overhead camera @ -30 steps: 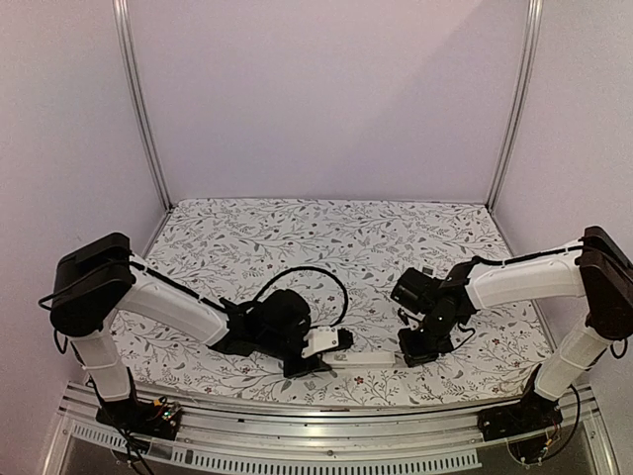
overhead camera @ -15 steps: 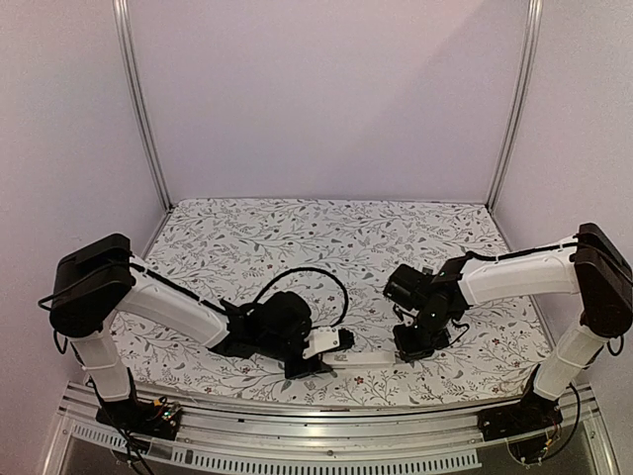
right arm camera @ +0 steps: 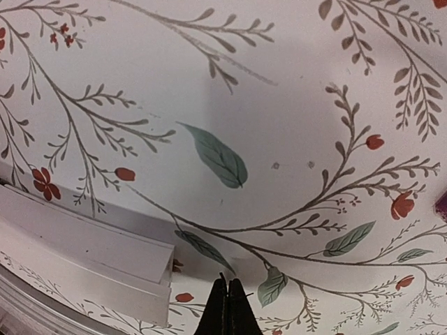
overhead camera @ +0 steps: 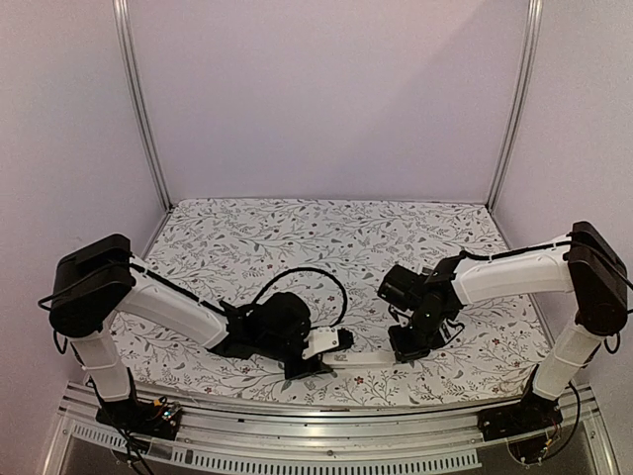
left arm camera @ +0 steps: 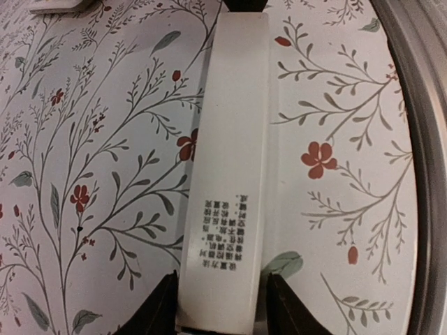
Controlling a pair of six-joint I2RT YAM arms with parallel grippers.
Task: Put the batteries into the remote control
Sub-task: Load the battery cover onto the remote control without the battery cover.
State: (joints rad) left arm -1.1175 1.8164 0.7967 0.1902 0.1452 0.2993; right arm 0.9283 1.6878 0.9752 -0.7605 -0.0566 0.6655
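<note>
The long white plastic remote control (left arm camera: 227,160) lies at 6 o'clock on the floral tablecloth (overhead camera: 297,237). The left gripper (left arm camera: 222,307) straddles its 9 o'clock end, fingers spread and slightly loose. The right gripper (right arm camera: 227,307), pressed together, sits just beside its 3 o'clock end.

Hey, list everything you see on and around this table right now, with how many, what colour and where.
remote: one, white, lying on the cloth near the front edge, between the two end effectors
white flat item: one, only an edge shows, beyond the remote
dark item: one, purplish, cut off at the right wrist view's edge, unidentifiable
tablecloth: one, white with floral print, covering the table
frame posts: two, silver, back corners
left end effector: one, black, fingers flanking the remote's end
right end effector: one, black, shut, empty, just off the remote's other end
</note>
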